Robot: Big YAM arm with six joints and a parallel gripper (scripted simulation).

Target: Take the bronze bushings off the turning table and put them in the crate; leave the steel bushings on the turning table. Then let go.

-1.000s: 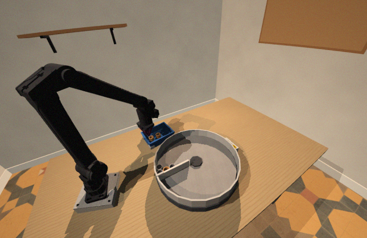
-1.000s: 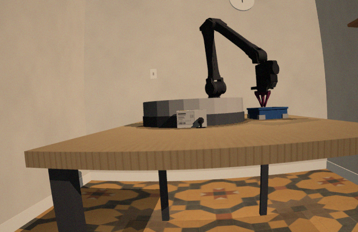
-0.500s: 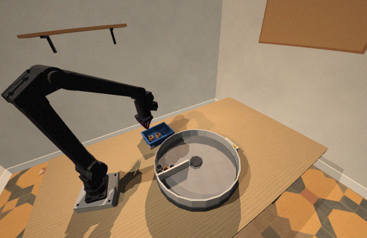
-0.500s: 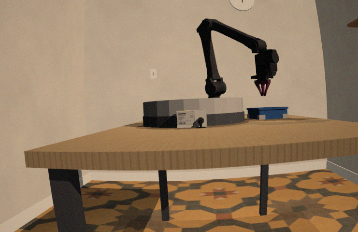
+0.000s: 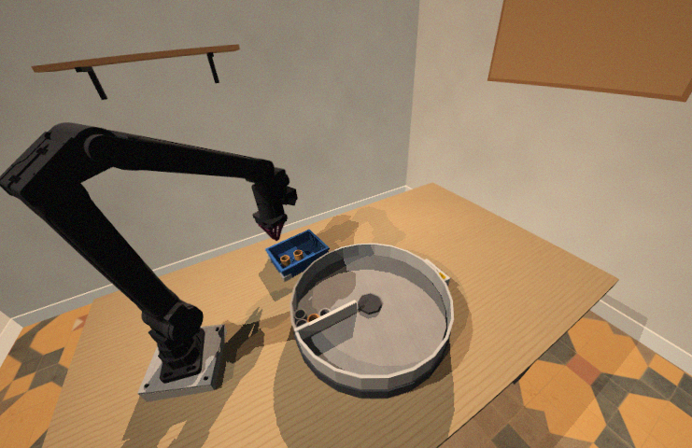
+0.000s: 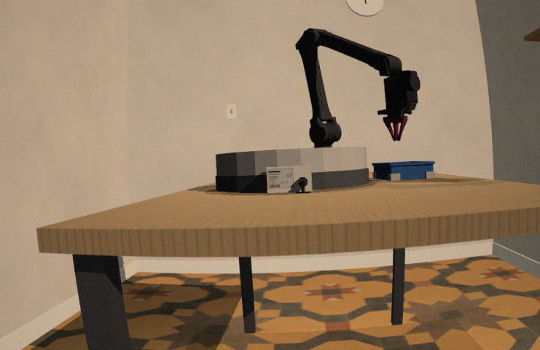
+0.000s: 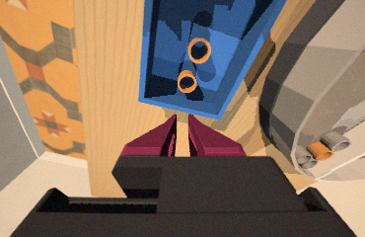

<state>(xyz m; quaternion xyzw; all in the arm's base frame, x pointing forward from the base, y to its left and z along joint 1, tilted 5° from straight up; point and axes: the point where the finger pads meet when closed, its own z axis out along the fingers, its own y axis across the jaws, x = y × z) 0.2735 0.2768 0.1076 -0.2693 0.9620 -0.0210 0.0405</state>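
My gripper [image 5: 275,238] [image 6: 396,139] [image 7: 182,118] hangs above the blue crate's near end, empty, its fingertips a narrow gap apart. Two bronze bushings stand upright in the crate [image 5: 304,264] [image 6: 412,171] [image 7: 210,107]: one bushing [image 5: 285,261] [image 7: 186,91] nearer my fingers, the other bushing [image 5: 298,256] [image 7: 199,61] further in. On the turning table [image 5: 375,381] [image 6: 288,158] [image 7: 289,69], a bronze bushing [image 5: 314,317] [image 7: 320,151] lies by the divider among steel ones. One steel bushing [image 5: 324,313] [image 7: 338,140] is on its inner side; others [image 5: 300,314] [image 7: 306,157] are near the outer wall.
The turning table's high rim stands close beside the crate. A straight white divider [image 5: 332,315] runs from the rim towards the dark hub [image 5: 370,303]. A white labelled box [image 6: 278,180] stands against the turning table's outside.
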